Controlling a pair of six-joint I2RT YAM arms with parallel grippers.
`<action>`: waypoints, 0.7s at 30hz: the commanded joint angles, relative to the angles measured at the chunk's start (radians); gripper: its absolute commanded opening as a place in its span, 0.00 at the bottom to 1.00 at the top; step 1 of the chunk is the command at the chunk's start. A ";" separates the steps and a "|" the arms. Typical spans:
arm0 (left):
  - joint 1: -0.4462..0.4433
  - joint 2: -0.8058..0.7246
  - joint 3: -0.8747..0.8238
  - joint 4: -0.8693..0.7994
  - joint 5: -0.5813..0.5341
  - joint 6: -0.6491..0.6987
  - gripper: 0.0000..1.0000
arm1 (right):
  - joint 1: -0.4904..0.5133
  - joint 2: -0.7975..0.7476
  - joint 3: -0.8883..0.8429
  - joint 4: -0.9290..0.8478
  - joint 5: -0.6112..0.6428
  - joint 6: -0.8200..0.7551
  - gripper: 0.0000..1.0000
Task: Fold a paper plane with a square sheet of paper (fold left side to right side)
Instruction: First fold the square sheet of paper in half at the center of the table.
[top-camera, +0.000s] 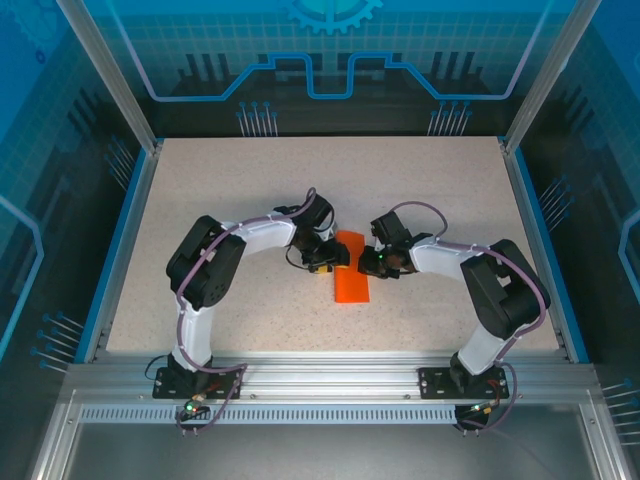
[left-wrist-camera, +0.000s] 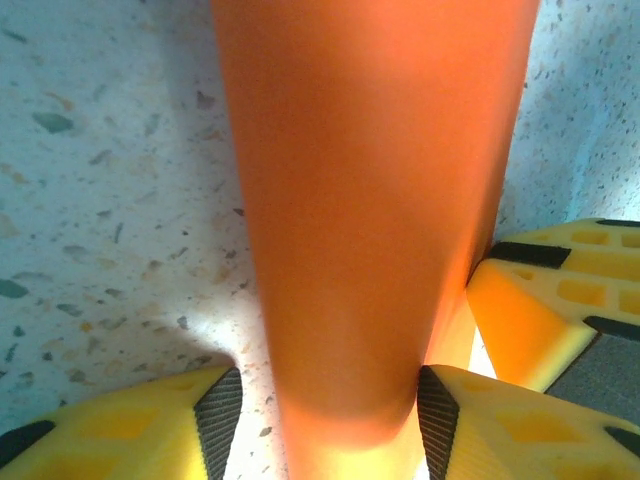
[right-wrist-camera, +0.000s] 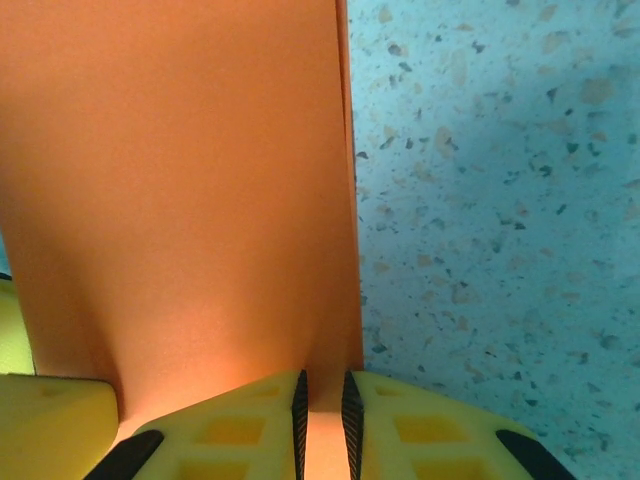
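Nearest the camera, two arms rise from the near edge of the desk (top-camera: 250, 190) and bend inward. The left arm (top-camera: 205, 270) and the right arm (top-camera: 500, 290) mirror each other so that their tips meet in the middle. That puts one claw on each side of the single piece of work, the square sheet of paper (top-camera: 351, 275). It is bright orange and lies on the desk between them. From above it shows as a narrow strip, not a square, so I judge it doubled over, left half onto right, with the crease not yet pressed flat.

The right claw (top-camera: 370, 264) is closed on the sheet. In its wrist view the two black pads (right-wrist-camera: 299, 410) nearly meet, with a thin sliver of orange pinched between them near one long edge. That grip probably anchors the loose edges so they do not slip.

The left claw (top-camera: 331, 262) stands apart, straddling the sheet's rounded, bulging side. In its wrist view one pad (left-wrist-camera: 435, 415) touches the orange, while desk shows between the other pad and the paper, so it clamps nothing. That suits a claw placed to flatten the fold, not to carry it. A third yellow finger (left-wrist-camera: 530, 310), the right claw's, sits just beside the paper there.

The count is two arms, two claws, one sheet and one desk. Beyond the paper the speckled desk runs on to its blue-framed far edge.
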 joint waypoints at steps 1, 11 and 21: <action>-0.013 -0.029 -0.032 -0.043 -0.094 0.022 0.56 | 0.012 0.035 0.005 -0.087 0.014 0.003 0.21; 0.008 -0.168 -0.019 -0.071 -0.083 0.025 0.58 | 0.012 0.048 0.015 -0.116 0.021 -0.007 0.20; 0.001 -0.086 -0.043 0.105 0.185 -0.038 0.18 | 0.012 0.052 0.021 -0.122 0.019 -0.009 0.20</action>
